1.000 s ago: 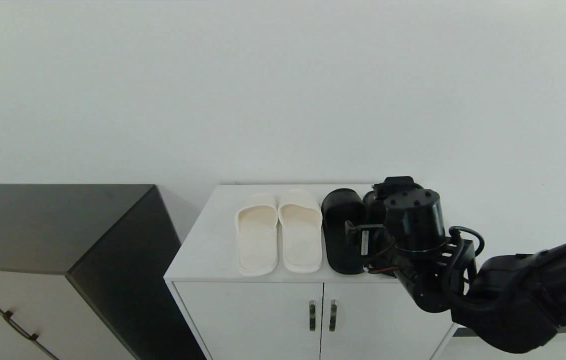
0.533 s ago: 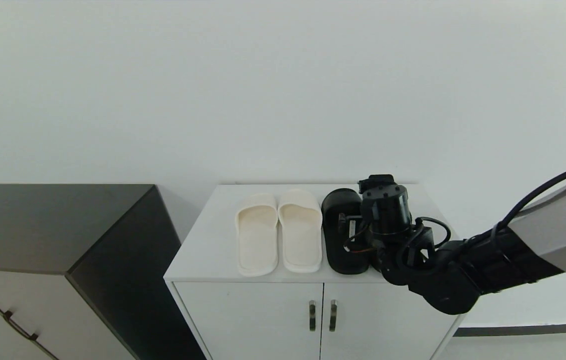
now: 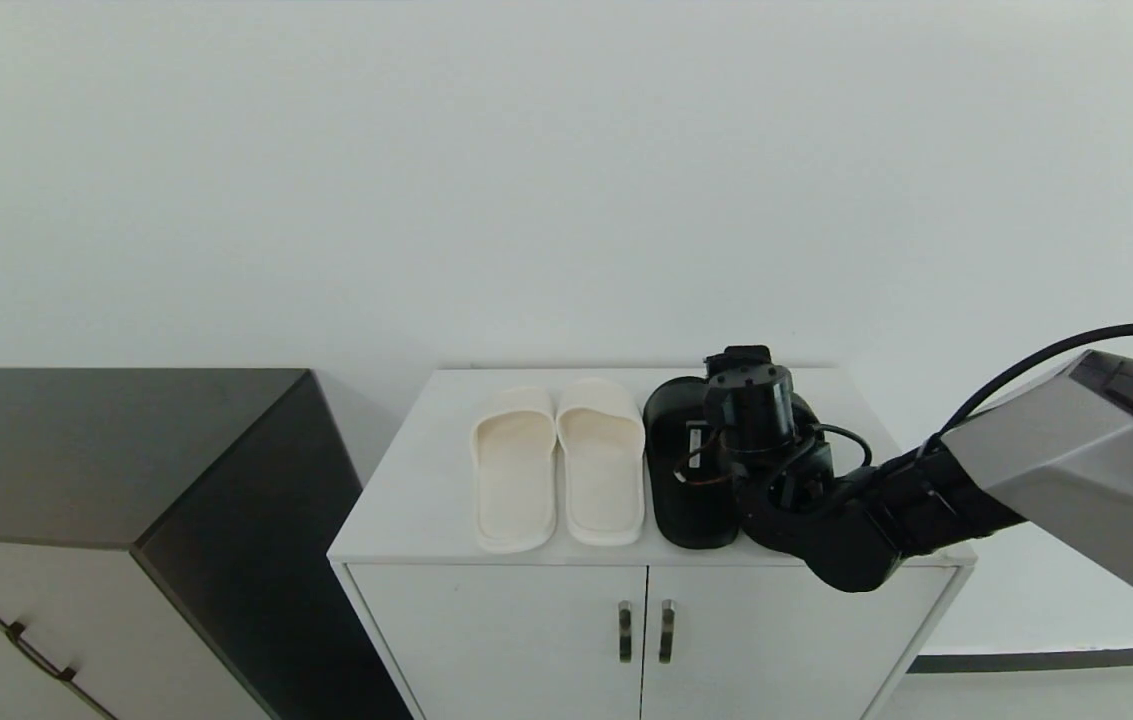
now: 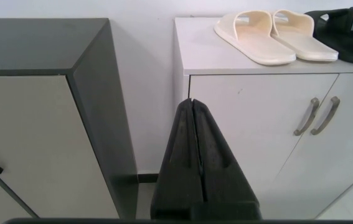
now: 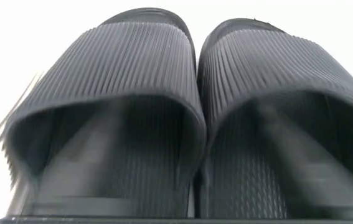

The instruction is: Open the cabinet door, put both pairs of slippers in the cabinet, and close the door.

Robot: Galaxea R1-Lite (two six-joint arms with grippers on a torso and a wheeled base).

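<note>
the right arm (image 3: 926, 495) comes in from the right edge of the head view, its grey upper link sloping down to a black forearm at lower centre right. it bends at the wrist (image 3: 748, 405), whose cylinder stands upright just right of centre. the right end effector (image 5: 192, 124) has its blurred fingers (image 5: 70, 180) spread apart. the left end effector (image 4: 192, 109) points forward, its two fingers pressed flat together.

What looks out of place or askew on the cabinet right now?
Nothing askew or damaged: the white slippers and black slippers lie in neat pairs on the cabinet top. Only oddity: both doors are shut.
</note>
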